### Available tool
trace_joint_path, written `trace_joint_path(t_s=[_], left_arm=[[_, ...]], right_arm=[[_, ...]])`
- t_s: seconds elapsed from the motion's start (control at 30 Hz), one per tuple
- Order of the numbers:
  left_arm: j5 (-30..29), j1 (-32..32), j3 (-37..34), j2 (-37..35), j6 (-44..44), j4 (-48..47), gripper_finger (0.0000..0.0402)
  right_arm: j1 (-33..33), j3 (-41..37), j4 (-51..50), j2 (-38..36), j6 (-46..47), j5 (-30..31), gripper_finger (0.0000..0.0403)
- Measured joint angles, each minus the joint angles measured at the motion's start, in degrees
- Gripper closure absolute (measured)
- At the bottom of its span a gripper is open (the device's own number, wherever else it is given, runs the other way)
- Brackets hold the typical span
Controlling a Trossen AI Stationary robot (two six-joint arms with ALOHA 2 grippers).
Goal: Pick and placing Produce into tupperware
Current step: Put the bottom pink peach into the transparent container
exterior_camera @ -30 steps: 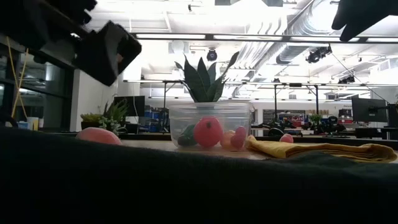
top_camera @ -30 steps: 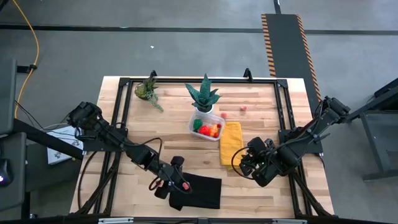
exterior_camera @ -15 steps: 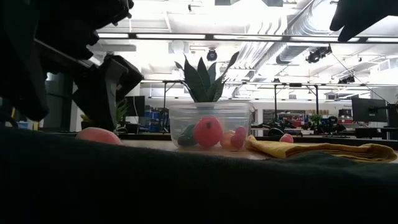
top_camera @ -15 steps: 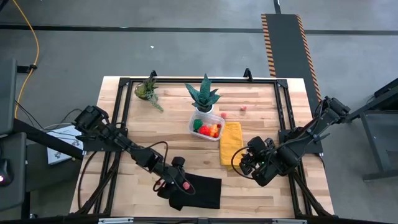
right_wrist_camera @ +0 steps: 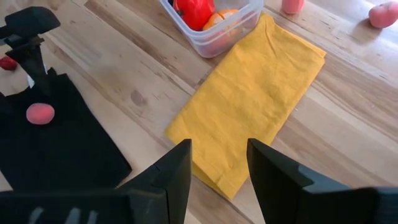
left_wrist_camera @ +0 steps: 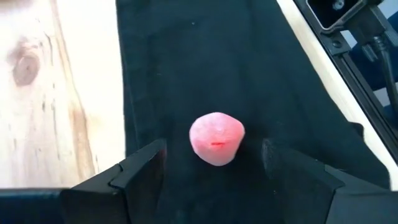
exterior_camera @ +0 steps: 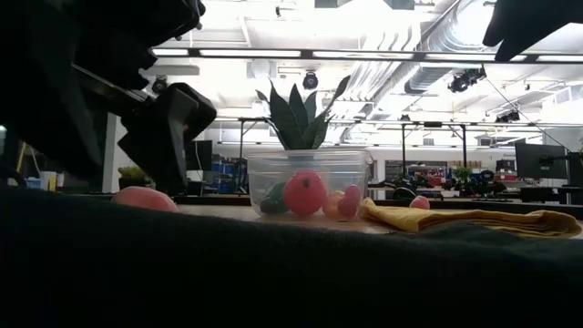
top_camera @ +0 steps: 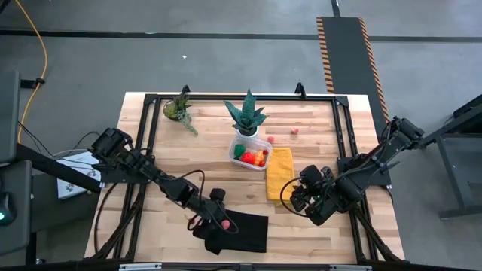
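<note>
I see the pale wooden table (top_camera: 151, 150) carrying everything, with a black cloth (top_camera: 245, 233) spread flat near its front edge and a yellow cloth (top_camera: 279, 173) lying near the middle, its one end just beside the clear plastic tupperware box (top_camera: 250, 153). That box sits around the table's centre, in front of a spiky green potted plant (top_camera: 247, 114), and it holds red, orange and green toy produce (top_camera: 254, 156). My left gripper (top_camera: 218, 220) hangs over the left end of the black cloth, its two dark fingers (left_wrist_camera: 134, 171) spread apart on either side of a pink, rounded toy fruit (left_wrist_camera: 216, 138) that rests on the cloth; they hold nothing and do not touch it. My right gripper (right_wrist_camera: 217, 168) waits over the table's front right part, beside the yellow cloth, with its fingers parted and empty. Two small pink pieces (top_camera: 294, 132) lie on the bare wood behind the box, towards the back edge, and a small red piece (top_camera: 194, 222) sits just off the black cloth's left edge.
</note>
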Motion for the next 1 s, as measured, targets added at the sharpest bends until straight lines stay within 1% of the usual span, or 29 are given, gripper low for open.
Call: trace_joint_path(t_s=[0.17, 0.9, 1.0], left_arm=[[-0.2, 0.7, 0.0, 0.0, 1.7, 1.2, 0.0147], [0.3, 1.0, 0.0, 0.0, 5.7, 1.1, 0.0147], [0.3, 1.0, 0.1, 0.9, 5.7, 1.9, 0.0147]], right_arm=[[0.0, 0.0, -0.2, 0.0, 0.0, 0.1, 0.0256], [0.0, 0.0, -1.1, 0.0, 0.0, 0.4, 0.0256], [0.0, 0.0, -1.2, 0.0, 0.0, 0.6, 0.0256]])
